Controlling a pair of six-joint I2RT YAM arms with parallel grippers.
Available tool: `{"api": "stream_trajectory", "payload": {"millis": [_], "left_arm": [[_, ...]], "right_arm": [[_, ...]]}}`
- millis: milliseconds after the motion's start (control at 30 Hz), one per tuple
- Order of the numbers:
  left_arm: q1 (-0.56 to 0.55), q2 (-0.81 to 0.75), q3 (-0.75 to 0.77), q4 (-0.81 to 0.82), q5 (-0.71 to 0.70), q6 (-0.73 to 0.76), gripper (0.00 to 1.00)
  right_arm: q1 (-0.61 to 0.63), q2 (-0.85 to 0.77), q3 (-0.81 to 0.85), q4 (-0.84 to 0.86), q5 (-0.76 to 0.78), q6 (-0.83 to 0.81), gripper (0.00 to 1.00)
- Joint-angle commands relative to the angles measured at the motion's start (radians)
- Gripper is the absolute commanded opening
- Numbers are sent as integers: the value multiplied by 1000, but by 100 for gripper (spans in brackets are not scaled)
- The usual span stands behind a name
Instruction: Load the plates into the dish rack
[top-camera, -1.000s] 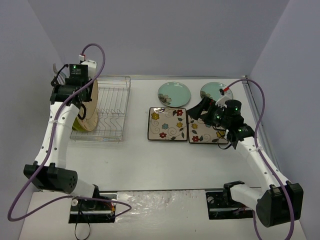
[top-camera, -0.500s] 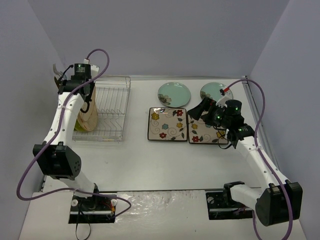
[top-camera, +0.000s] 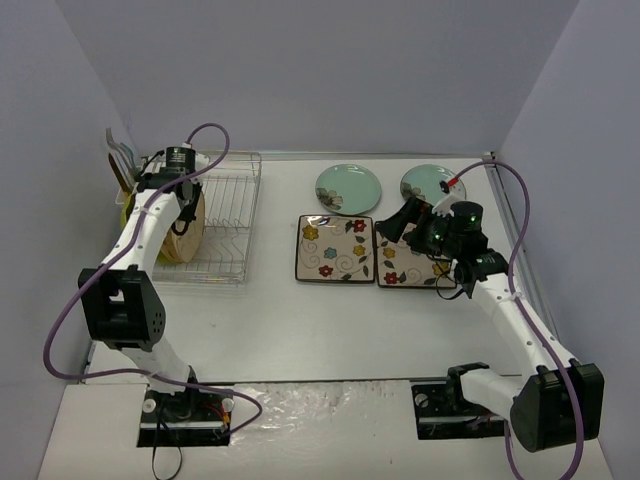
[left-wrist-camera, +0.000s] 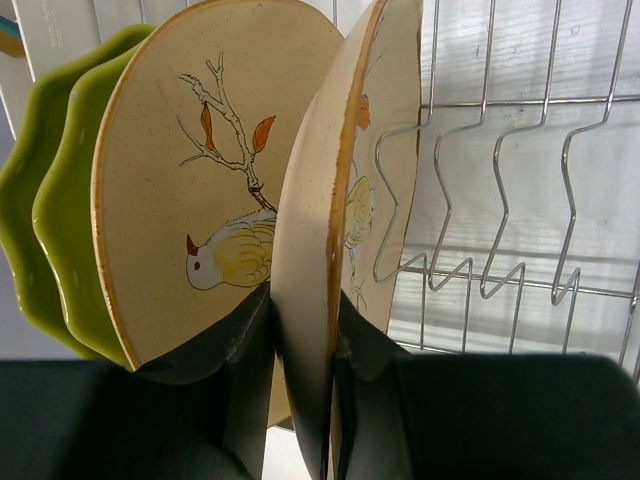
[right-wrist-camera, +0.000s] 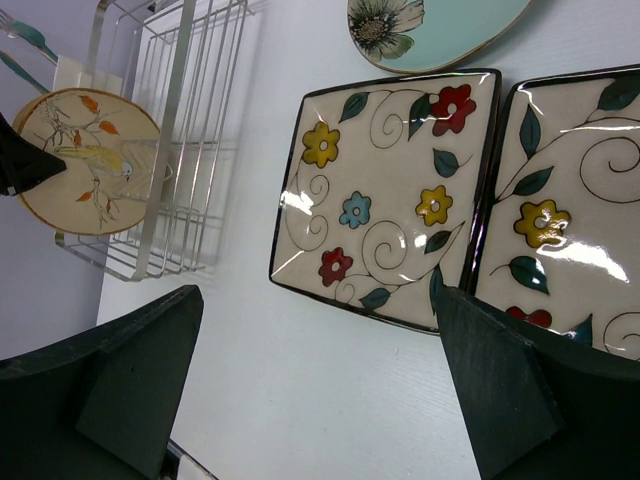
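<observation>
**Top view.** The dish rack (top-camera: 222, 215) sits at left centre of the frame. At its left end the left gripper (top-camera: 183, 205) is closed on a cream plate (top-camera: 186, 232) that stands on edge. Four plates are not yet loaded. Two teal plates (top-camera: 348, 187) lie flat at upper centre, and two square plates (top-camera: 334, 248) lie just below them, side by side. The right gripper (top-camera: 400, 222) hovers over the square pair with its jaws wide and nothing in them.

**Left wrist view.** The fingers (left-wrist-camera: 235, 340) pinch the held plate's upper rim at bottom centre. A second cream plate (left-wrist-camera: 200, 180) stands just to its left, and the green plates (left-wrist-camera: 50, 200) stand at the far left. Free prongs fill the right half of the frame. The bottom edge is out of sight, so I cannot tell whether it is seated between prongs.

Risks:
- If the plate is let go before it is seated, it could tip onto its neighbour or fall flat across the wires.
- The gap to the neighbour is narrow, so opening the jaws could knock that plate.

**Right wrist view.** Both jaws stand far apart at the lower corners. The square plates fill the centre and right of the frame, with their edges touching or nearly so.

Risks:
- A flat, glazed plate offers little rim to catch, and a shallow grip may slip.
- A finger pushed in at the shared edge could shove the other plate along (or chip it).
</observation>
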Motion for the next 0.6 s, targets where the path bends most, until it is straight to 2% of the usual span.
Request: {"api": "stream_trajectory", "payload": {"millis": [0,100,233,567], "left_arm": [[8,-65,37,116,-74,-12,18],[8,-75,30,107,-73,-20,35],[7,-100,21,109,-82,-19,50],[6,-170,55,68,-42,-46,72]], "right_arm": [[-10,-23,-6,54,19,-3,100],[-13,-33,-22,53,29,2,100],[-16,-57,-40,53,45,6,100],[-25,-136,-96,-8,151,41,100]]}}
